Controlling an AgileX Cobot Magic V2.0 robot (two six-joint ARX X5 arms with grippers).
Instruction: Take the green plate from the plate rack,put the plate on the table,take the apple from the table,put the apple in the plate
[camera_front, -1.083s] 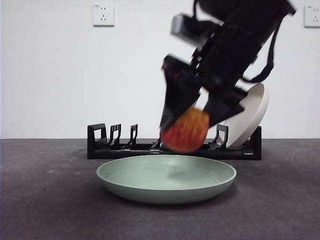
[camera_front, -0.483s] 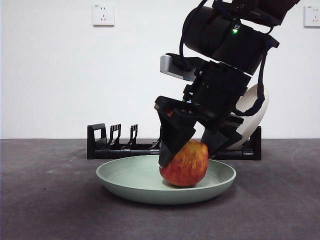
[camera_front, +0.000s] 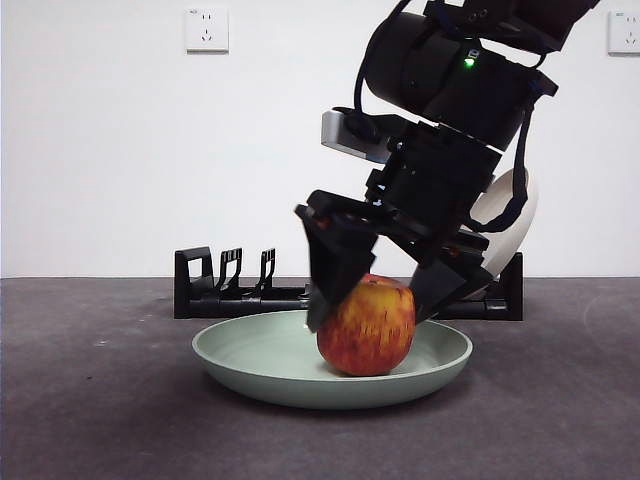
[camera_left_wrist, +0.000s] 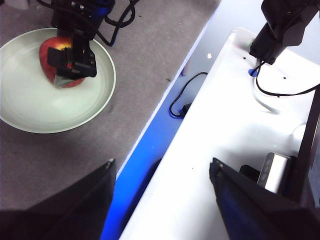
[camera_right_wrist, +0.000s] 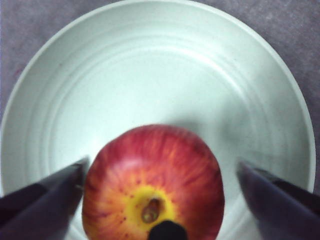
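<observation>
Apple (camera_front: 367, 327): red, streaked yellow-orange, stem dimple upward; resting in green plate (camera_front: 250, 355), toward the side farther from the rack, upright.

Green plate: pale sage, round, shallow; flat on table (camera_front: 90, 400), in front of plate rack (camera_front: 225, 290), apart from it.

Right hand (camera_front: 375, 300): lowered over plate from above, tilted; jaws apart, one on either side of apple. Gap visible beside one jaw in right wrist view (camera_right_wrist: 160, 195); other jaw very near or just touching apple skin, cannot tell which. Nothing clamped.

Left hand (camera_left_wrist: 162, 192): off to the side, above table edge; jaws spread wide, nothing between them. Plate (camera_left_wrist: 30, 107), apple (camera_left_wrist: 50, 60) and right hand (camera_left_wrist: 75, 62) visible from there, well apart from left hand.

Plate rack: long, low, black, upright slotted brackets; at back of table. Beige plate (camera_front: 505, 225) leaning in far-end slot, partly hidden behind right arm.

Wall behind: white, socket (camera_front: 206, 29) high up.
</observation>
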